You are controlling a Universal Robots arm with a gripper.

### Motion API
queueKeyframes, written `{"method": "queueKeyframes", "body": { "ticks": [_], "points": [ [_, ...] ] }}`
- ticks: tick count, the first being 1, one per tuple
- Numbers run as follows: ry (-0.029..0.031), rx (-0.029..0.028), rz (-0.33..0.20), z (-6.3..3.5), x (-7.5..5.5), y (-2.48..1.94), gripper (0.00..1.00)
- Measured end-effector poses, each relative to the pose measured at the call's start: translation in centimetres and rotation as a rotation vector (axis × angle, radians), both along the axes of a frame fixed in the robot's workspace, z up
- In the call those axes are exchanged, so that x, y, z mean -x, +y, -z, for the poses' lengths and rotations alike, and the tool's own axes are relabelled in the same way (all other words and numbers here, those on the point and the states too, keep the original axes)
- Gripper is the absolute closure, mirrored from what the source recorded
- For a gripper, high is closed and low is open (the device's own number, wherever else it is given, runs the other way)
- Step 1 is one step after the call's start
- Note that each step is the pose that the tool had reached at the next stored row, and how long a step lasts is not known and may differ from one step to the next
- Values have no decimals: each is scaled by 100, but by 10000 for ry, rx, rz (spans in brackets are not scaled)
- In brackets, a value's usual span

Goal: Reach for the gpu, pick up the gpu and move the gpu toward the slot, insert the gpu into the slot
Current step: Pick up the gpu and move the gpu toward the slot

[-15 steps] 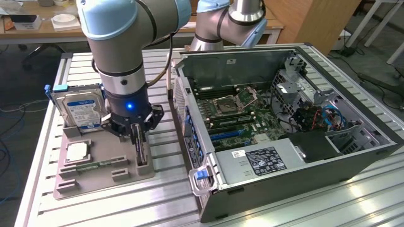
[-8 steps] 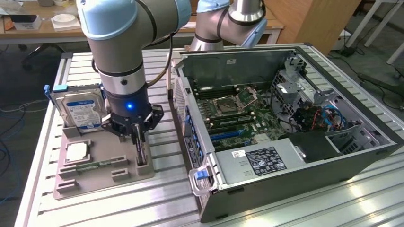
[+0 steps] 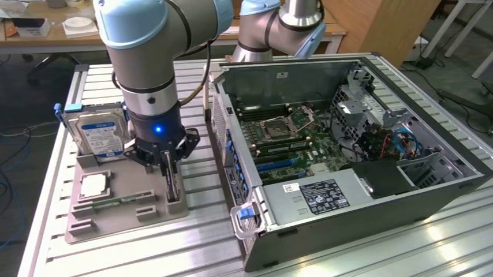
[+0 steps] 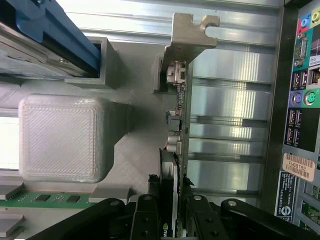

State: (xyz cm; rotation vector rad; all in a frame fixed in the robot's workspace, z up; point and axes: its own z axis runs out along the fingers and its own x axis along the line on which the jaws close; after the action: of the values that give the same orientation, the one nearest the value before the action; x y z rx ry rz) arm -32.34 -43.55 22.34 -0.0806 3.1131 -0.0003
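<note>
Big open computer case [image 3: 347, 225] sits right beside the grey tray [image 3: 115, 222]. At that tray's case-side edge the gripper [image 3: 171, 184] is down, pinched narrow onto the gpu [image 4: 176, 80], which stands on edge in the tray.

Behind the ribbed metal table [image 3: 431, 254], a wooden desk [image 3: 23, 41] stands at eleven o'clock, a wooden cabinet [image 3: 385, 26] at one o'clock.
</note>
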Motion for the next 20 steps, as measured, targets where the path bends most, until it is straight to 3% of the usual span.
{"method": "queueKeyframes", "body": {
  "ticks": [8,20],
  "points": [
    [-2,-1,0,-18,0,0,73],
    [0,1,0,-381,1,0,73]
  ]
}}
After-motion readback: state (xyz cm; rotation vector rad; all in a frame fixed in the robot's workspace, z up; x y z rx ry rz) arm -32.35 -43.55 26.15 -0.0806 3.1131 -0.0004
